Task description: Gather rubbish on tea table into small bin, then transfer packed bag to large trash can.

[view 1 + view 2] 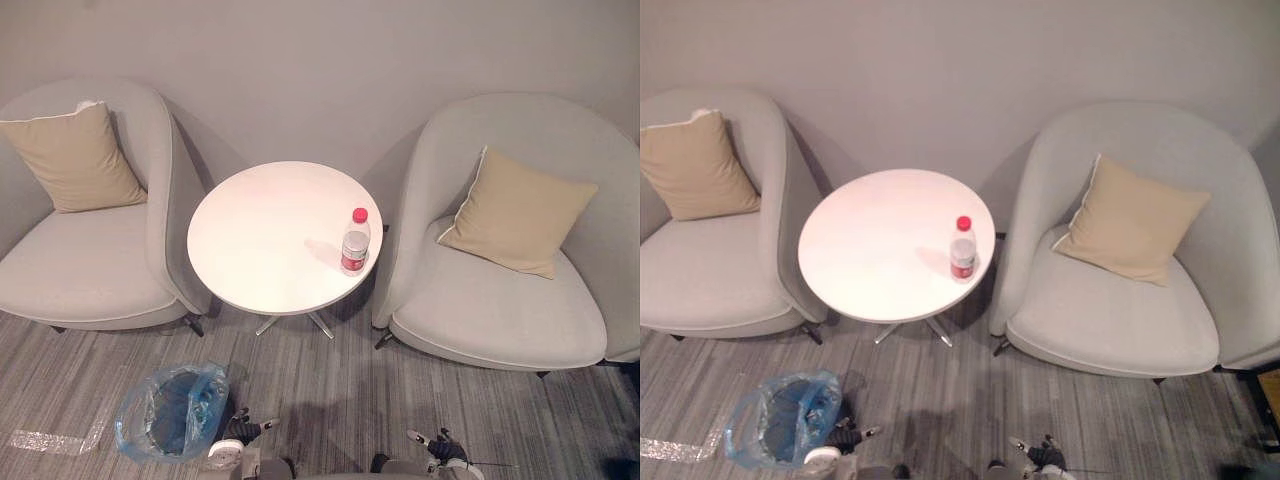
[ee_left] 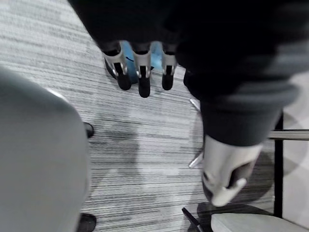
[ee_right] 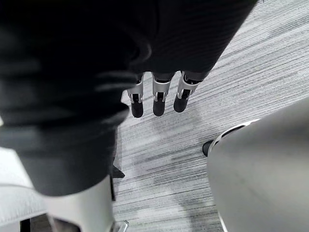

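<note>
A clear plastic bottle (image 1: 355, 242) with a red cap and red label stands upright near the right edge of the round white tea table (image 1: 262, 235). On the carpet to the front left of the table sits the small bin (image 1: 172, 412), lined with a blue plastic bag. My left hand (image 1: 240, 429) hangs low just right of the bin, its fingers (image 2: 140, 72) straight and holding nothing; a patch of the blue bag (image 2: 127, 52) shows past them. My right hand (image 1: 440, 444) hangs low at the front right, its fingers (image 3: 156, 98) straight and empty.
Two grey armchairs flank the table, the left one (image 1: 85, 260) and the right one (image 1: 500, 300), each with a beige cushion. A grey wall stands behind. Striped grey carpet (image 1: 330, 390) lies between me and the table. A strip of clear plastic (image 1: 50, 441) lies on the floor at the left.
</note>
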Motion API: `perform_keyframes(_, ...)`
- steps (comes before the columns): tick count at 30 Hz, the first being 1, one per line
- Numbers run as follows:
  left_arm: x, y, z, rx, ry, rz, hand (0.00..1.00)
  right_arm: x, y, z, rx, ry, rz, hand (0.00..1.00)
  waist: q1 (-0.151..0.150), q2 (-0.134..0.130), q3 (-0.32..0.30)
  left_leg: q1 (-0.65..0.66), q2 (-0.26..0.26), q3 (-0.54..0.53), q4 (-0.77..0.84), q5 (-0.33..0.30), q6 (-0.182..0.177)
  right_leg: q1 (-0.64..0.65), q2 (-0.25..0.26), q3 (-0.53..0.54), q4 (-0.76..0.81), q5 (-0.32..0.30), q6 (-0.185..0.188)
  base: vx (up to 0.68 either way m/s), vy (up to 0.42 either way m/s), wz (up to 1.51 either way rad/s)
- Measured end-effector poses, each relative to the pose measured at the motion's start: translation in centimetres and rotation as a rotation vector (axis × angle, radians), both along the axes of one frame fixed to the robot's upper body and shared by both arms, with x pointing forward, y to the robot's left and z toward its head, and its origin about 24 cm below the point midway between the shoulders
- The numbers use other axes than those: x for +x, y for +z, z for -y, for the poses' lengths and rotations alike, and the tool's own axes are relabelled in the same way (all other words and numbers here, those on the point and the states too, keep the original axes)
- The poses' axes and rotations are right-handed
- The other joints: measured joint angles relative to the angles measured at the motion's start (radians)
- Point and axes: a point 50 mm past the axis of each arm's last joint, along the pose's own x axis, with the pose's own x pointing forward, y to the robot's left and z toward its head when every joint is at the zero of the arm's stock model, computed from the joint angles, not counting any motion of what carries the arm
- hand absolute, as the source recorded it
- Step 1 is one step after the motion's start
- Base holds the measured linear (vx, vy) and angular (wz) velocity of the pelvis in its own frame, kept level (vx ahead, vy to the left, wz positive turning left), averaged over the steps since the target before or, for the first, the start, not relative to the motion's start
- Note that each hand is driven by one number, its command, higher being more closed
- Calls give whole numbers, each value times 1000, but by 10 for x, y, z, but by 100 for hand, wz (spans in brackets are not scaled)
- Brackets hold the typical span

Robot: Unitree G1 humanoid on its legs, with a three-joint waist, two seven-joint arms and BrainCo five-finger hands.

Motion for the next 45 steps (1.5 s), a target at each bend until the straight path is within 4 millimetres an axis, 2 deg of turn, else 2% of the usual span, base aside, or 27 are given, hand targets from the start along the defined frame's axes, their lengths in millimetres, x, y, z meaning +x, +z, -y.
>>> perform_keyframes(2,0,0,1,2,-9,-1,0,8,5,3,-32,39,29,0,0,2,-4,2,0,-15,-7,3,2,17,4,-7,-23,8,-4,69,-18,15)
perform_keyframes(4,-1,0,1,3,-13,-3,0,27,17,11,-94,93,109,0,0,4,-9,7,-1,-16,-26,12,6,26,7,-6,-50,24,-6,51,-1,4)
perform_keyframes(5,-2,-1,1,3,-12,-4,0,42,29,18,-143,122,182,0,1,5,-14,5,-2,-15,-35,15,6,26,8,-4,-63,32,-6,43,11,-2)
perform_keyframes(7,-2,0,1,2,-12,-3,0,57,44,26,-211,157,263,0,4,6,-16,2,-3,-15,-37,16,8,26,10,0,-78,47,-7,28,23,-4)
perform_keyframes(9,-2,0,1,3,-12,0,0,83,71,36,-313,204,390,0,7,3,-17,-1,-7,-15,-56,29,16,27,10,6,-109,76,-10,19,45,-2)
perform_keyframes(13,-3,0,0,4,-11,4,0,106,100,37,-416,252,526,0,12,0,-18,-2,-11,-19,-62,32,18,38,10,15,-141,104,-13,-1,35,1)
perform_keyframes(20,-2,2,-1,14,-24,26,0,124,117,33,-466,255,606,0,18,-10,-20,-16,-16,-53,-67,45,19,50,9,0,-157,106,-12,-45,-19,15)
perform_keyframes(25,2,4,-1,16,-34,45,0,151,140,23,-487,274,712,0,25,-15,-5,-24,-19,-82,-129,99,12,24,10,-16,-155,108,-11,-89,-45,13)
perform_keyframes(30,7,6,1,17,-50,72,0,164,154,23,-487,242,767,0,28,-14,20,-37,-25,-126,-175,138,10,3,10,-31,-154,109,-9,-110,-25,18)
perform_keyframes(35,9,8,1,16,-51,88,0,168,157,20,-473,236,783,0,29,-11,32,-38,-27,-142,-208,163,10,-9,10,-32,-150,110,-8,-66,-6,6)
perform_keyframes(45,10,8,3,17,-62,91,0,169,157,18,-464,251,786,0,29,-4,37,-36,-28,-143,-208,163,10,-8,11,-24,-152,110,-8,0,0,0)
